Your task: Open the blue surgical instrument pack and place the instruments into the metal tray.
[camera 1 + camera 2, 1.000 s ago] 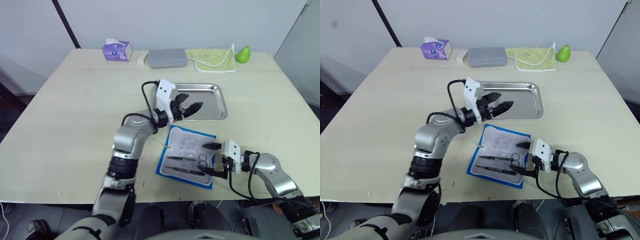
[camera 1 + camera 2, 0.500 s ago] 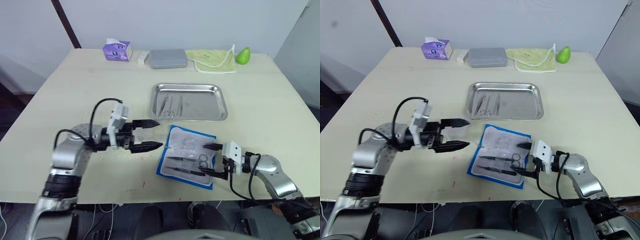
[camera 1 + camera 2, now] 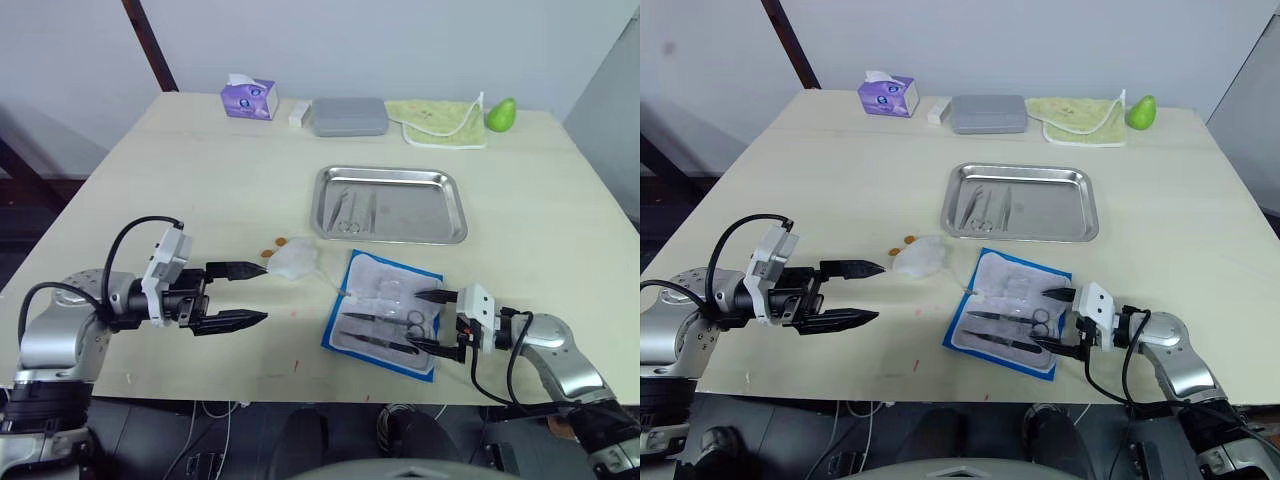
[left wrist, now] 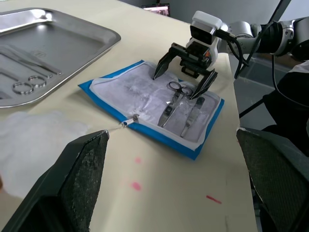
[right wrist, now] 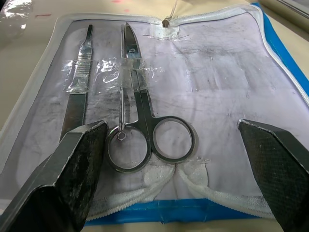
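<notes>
The blue surgical instrument pack (image 3: pixel 385 287) lies unfolded near the front edge, pale lining up. Three of the instruments rest on it, held by clear tape: scissors (image 5: pixel 145 121), a thin rod-like probe and a flat-handled tool (image 5: pixel 77 96). My right gripper (image 3: pixel 416 320) is open at the pack's right end, one finger on each side of the scissors' rings, holding nothing. Behind the pack is the metal tray (image 3: pixel 420 205), with several slim instruments (image 3: pixel 350 210) in its left half. My left gripper (image 3: pixel 262 293) hovers open and empty left of the pack.
A crumpled white wad (image 3: pixel 293 258) and small orange-brown bits (image 3: pixel 270 243) lie between my left gripper and the pack. Along the far edge are a purple tissue box (image 3: pixel 250 98), a grey case (image 3: pixel 348 116), a yellow-green cloth (image 3: pixel 445 122) and a green pear (image 3: pixel 502 113).
My left arm has drawn back from over the tray to the near left of the table, leaving the white wad on the table. The right gripper has stayed put. The camera shifted.
</notes>
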